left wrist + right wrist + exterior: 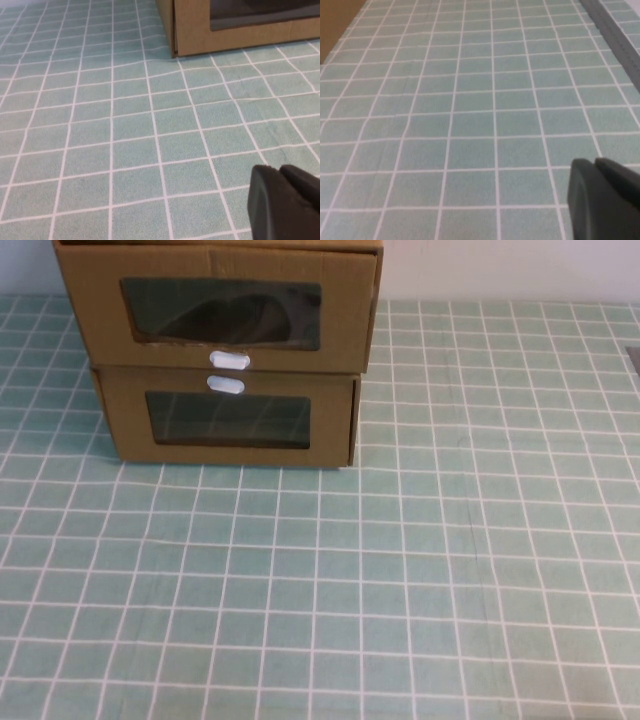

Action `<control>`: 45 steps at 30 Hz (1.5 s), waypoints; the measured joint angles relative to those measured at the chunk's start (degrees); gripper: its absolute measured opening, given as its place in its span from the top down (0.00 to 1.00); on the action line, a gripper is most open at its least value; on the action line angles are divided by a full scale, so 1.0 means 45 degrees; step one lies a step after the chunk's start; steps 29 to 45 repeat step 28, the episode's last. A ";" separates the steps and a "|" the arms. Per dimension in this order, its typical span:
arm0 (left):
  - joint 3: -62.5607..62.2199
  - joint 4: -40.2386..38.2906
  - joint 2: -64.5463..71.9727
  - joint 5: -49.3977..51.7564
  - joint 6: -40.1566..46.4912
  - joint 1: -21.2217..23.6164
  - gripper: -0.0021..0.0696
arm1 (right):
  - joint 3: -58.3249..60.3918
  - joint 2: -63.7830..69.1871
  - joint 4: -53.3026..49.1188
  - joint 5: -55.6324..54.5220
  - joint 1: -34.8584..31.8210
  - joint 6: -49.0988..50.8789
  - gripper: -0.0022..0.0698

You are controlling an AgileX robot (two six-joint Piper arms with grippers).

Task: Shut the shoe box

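The shoe box (220,305) is the upper of two stacked brown cardboard boxes at the back left in the high view. Its clear window has a white pull tab (228,360) below it, and its front stands forward of the box beneath. Neither gripper shows in the high view. My left gripper (279,171) is shut and empty, low over the tiled cloth, well short of the boxes. My right gripper (595,163) is shut and empty over the cloth, to the right of the boxes.
The twin box (230,420) sits under the shoe box, white tab (225,385) above its window; its corner shows in the left wrist view (200,30). A green tiled cloth (400,590) covers the table. A grey strip (615,35) runs along the right side.
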 joint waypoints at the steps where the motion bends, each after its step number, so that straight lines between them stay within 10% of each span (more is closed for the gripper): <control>1: 0.0000 0.0000 0.0000 0.0000 0.0000 0.0000 0.98 | 0.0000 -0.0006 0.0006 0.0000 0.0000 0.0000 0.99; 45: 0.0000 0.0000 0.0000 0.0000 0.0000 0.0000 0.98 | 0.0000 -0.0027 0.0080 0.0000 0.0000 -0.0269 0.99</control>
